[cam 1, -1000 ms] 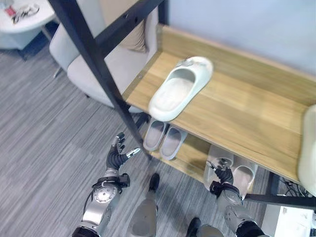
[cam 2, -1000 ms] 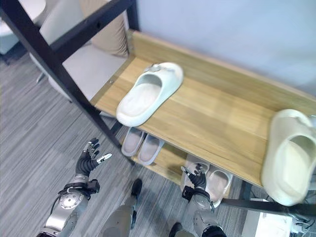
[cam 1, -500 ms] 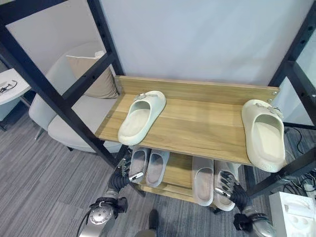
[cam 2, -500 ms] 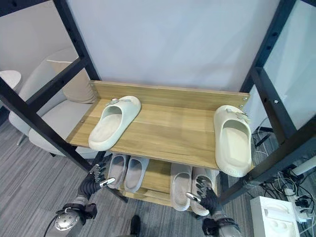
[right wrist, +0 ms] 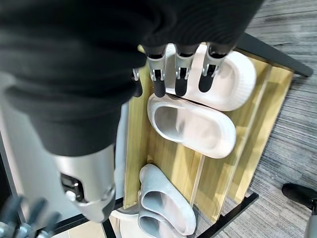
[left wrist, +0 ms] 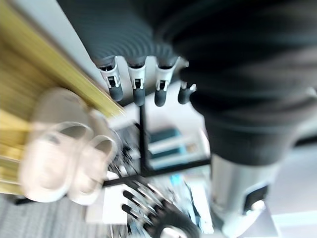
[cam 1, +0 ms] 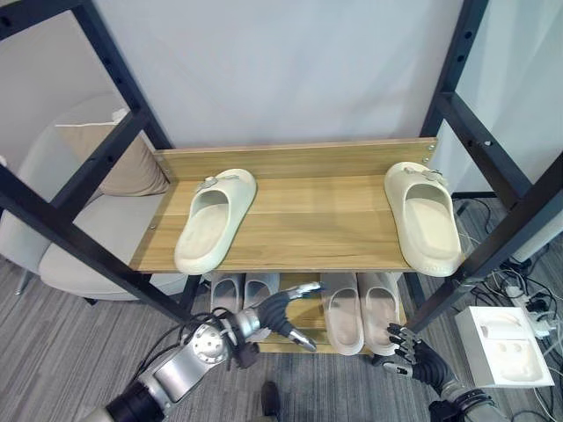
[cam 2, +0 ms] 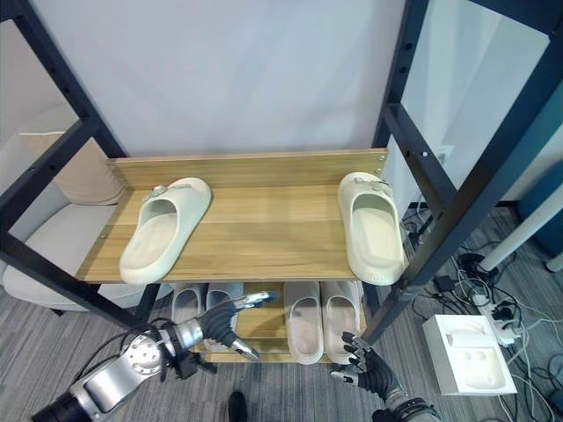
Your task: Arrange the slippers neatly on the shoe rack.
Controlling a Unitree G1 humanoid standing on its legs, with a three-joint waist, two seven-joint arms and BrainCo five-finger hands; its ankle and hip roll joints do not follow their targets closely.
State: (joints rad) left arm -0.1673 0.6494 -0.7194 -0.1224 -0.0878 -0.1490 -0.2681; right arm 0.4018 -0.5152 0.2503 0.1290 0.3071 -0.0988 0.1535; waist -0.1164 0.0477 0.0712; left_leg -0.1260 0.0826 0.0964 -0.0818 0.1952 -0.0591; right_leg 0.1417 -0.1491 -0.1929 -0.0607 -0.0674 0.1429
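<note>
Two cream foam slippers, one [cam 2: 164,229] left and one [cam 2: 373,225] right, lie well apart on the wooden top shelf [cam 2: 264,233] of the black-framed rack. My left hand [cam 2: 220,323] and right hand [cam 2: 365,369] hover below, fingers spread.

Slippers on top shelf [cam 1: 308,224]: left slipper [cam 1: 214,220] and right slipper [cam 1: 426,216] pale cream. Shelf light wood grain; rack frame [cam 1: 114,154] black. Lower-shelf slippers [cam 1: 361,309] off-white. Floor [cam 1: 53,352] grey, striped. Armchair [cam 1: 53,237] beige.
</note>
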